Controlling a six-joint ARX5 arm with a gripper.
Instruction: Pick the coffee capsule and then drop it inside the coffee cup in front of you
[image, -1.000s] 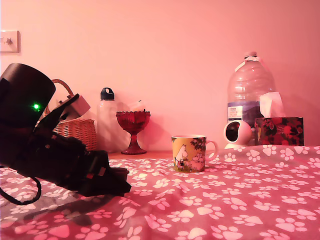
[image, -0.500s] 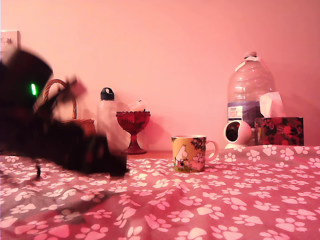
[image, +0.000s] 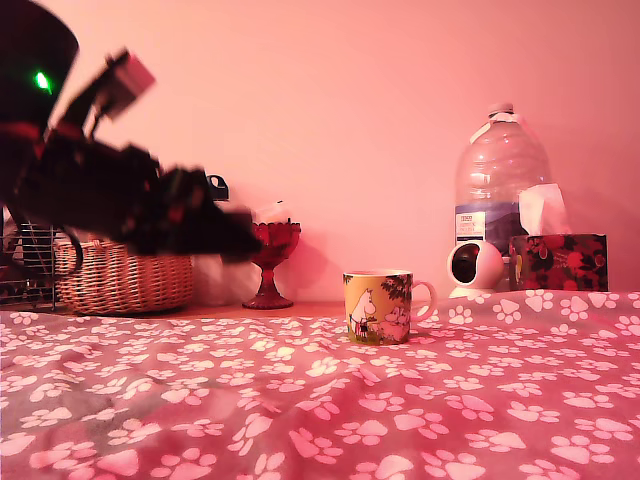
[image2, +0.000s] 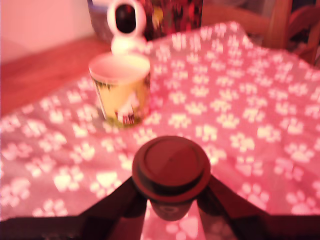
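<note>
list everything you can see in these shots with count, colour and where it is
coffee cup: 1, yellow-orange with white cartoon figures, on the paw-print cloth mid-scene
coffee capsule: 1, dark, clamped between the gripper's fingers above the cloth
tablecloth: 1, pink with white paw prints, covering the table
goblet: 1, dark red, behind the cup toward the exterior view's left
wicker basket: 1, tan, exterior view's left
white bottle: 1, dark cap, mostly hidden behind the arm
plastic water jug: 1, clear, exterior view's right
round white gadget: 1, in front of the jug
tissue box: 1, dark floral, far right
gripper: 1, black, raised above the cloth
</note>
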